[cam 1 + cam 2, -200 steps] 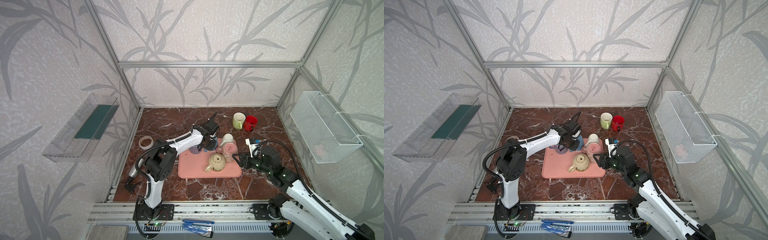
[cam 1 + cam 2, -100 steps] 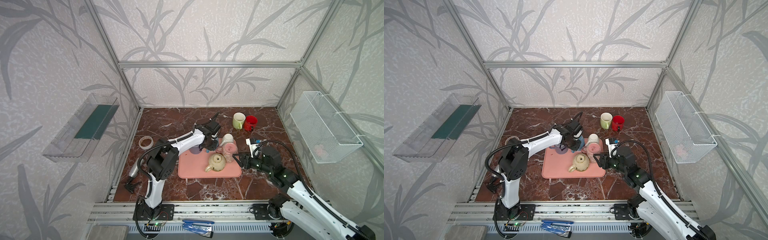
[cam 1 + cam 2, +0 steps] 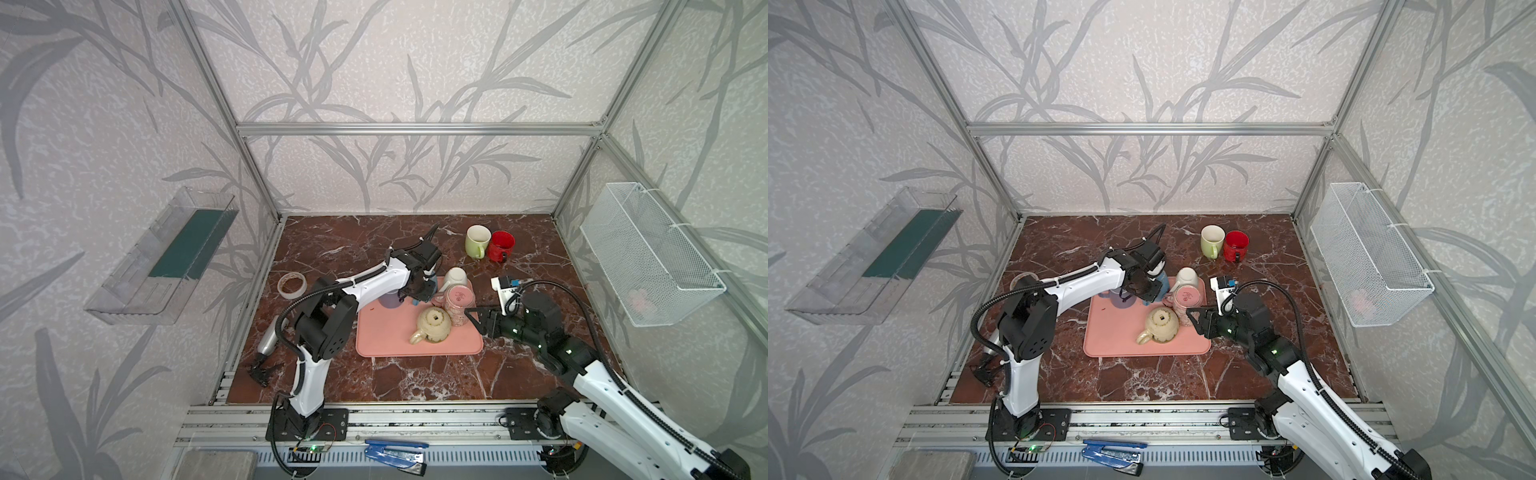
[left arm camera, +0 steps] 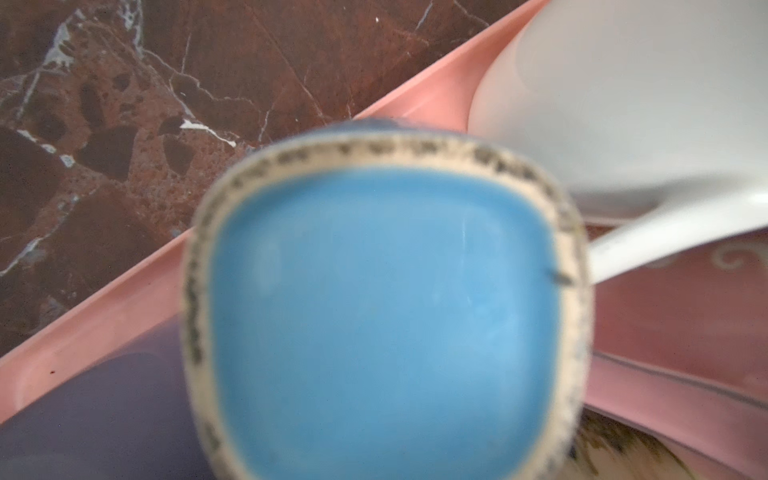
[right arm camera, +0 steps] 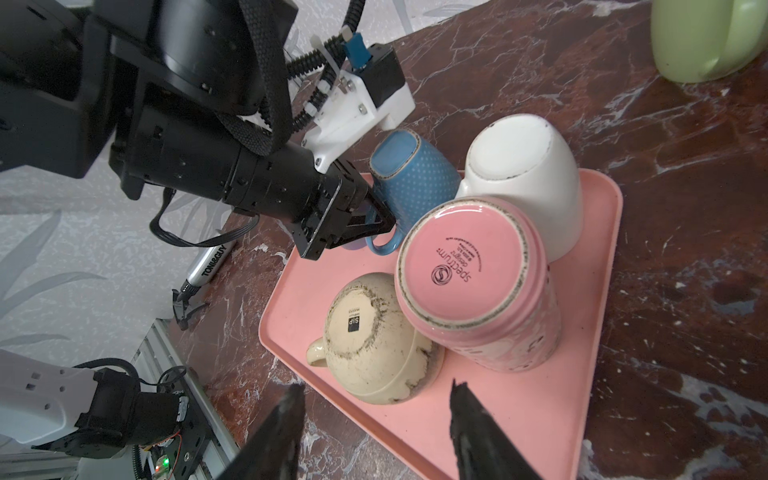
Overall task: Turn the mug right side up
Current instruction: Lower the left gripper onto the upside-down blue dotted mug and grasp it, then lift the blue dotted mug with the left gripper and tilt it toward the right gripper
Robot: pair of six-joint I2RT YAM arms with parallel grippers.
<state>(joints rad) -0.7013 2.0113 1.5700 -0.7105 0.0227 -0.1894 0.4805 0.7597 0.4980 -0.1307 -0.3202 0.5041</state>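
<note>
A blue mug [image 5: 415,178] stands upside down at the back of the pink tray [image 3: 386,340], its glazed base [image 4: 386,311] filling the left wrist view. In both top views only a sliver of the blue mug [image 3: 1163,282] shows beside my left gripper [image 3: 1152,293]. In the right wrist view the left gripper [image 5: 388,222] has its fingertips pinched together on the mug's handle. My right gripper [image 5: 376,386] stands open at the tray's right edge, near the pink mug [image 3: 457,303], holding nothing.
Also upside down on the tray are a white mug [image 3: 455,276], a cream mug [image 3: 434,326] and a purple mug [image 3: 390,299], all close around the blue one. A green mug [image 3: 477,241] and a red mug [image 3: 500,245] stand upright behind. A tape roll [image 3: 292,284] lies left.
My left gripper's jaws have drawn together on the blue mug's handle. The arm has shifted only slightly, and the right arm has stayed still.
</note>
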